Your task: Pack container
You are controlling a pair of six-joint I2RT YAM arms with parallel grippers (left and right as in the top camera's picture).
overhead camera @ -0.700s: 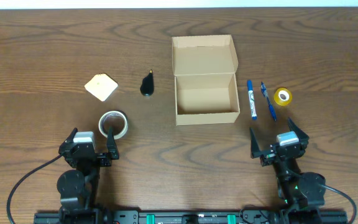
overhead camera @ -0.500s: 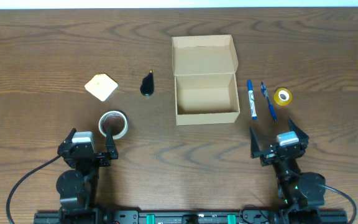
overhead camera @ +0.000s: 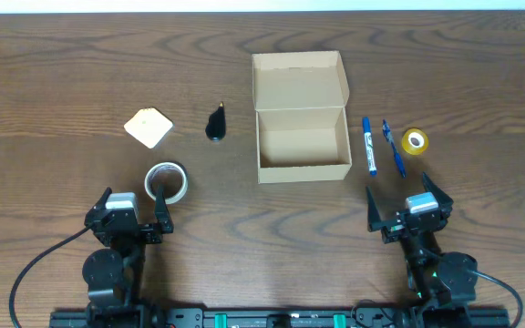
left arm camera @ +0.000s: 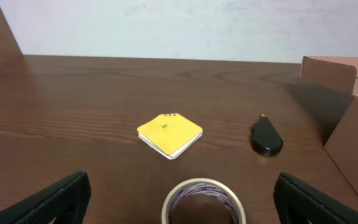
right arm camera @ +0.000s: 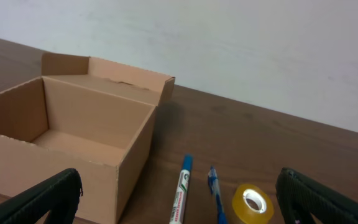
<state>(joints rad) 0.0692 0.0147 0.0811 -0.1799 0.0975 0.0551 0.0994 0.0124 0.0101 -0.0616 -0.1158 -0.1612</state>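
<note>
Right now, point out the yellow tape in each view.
Overhead: the yellow tape lies on the right side, just right of the blue pen.
Left wrist: not in it.
Right wrist: bottom edge, right of centre, again just right of the blue pen.
Shared landmark: the box shows in all three views; the tape lies to its right.

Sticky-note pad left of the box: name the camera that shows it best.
Left wrist: the pad sits close and centred, yellow top and stacked edge clear. Overhead shows it small and pale. Right wrist misses it.
</note>
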